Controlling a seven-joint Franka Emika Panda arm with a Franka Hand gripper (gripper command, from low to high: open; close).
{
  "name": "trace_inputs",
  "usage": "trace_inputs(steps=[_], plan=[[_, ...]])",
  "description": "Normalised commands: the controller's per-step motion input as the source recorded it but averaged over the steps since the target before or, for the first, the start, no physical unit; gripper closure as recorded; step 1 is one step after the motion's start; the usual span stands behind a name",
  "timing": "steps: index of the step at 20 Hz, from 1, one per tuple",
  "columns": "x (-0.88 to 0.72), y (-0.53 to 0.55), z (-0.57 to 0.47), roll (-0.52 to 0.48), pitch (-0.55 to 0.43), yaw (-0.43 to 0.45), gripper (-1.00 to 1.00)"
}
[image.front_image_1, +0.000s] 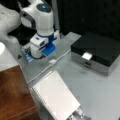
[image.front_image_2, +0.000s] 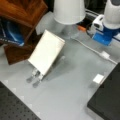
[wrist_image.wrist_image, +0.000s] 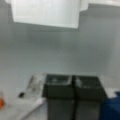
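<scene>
White spiral-bound notepad (image.front_image_1: 55, 97) propped tilted on a metal stand (image.front_image_2: 34, 76), blank face up — dark gripper (wrist_image.wrist_image: 74, 86) in the wrist view, fingers pressed together, holding nothing, grey tabletop (image.front_image_1: 100, 90) beneath.

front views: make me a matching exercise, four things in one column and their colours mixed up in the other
Things
1. notebook
2. box
3. cable
4. wooden block

Colours
a. brown
b. black lid, silver sides
c. thin and white
d. cream page, spiral edge

Pairs: 1-d, 2-b, 3-c, 4-a

The pincer shows in the wrist view, its two dark fingers side by side and touching, above the grey table.
</scene>
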Motion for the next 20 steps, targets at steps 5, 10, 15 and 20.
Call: trace_inputs(steps=[5, 10, 15, 20], plan=[[-0.86, -0.11, -0.54, 0.121, -0.608, -0.112, 1.0], [-0.87, -0.3, -0.47, 0.154, -0.639, -0.059, 1.0], [-0.88, -0.4, -0.51, 0.153, -0.651, -0.01, 1.0], [-0.88, -0.43, -0.56, 0.137, -0.66, 0.033, 1.0]])
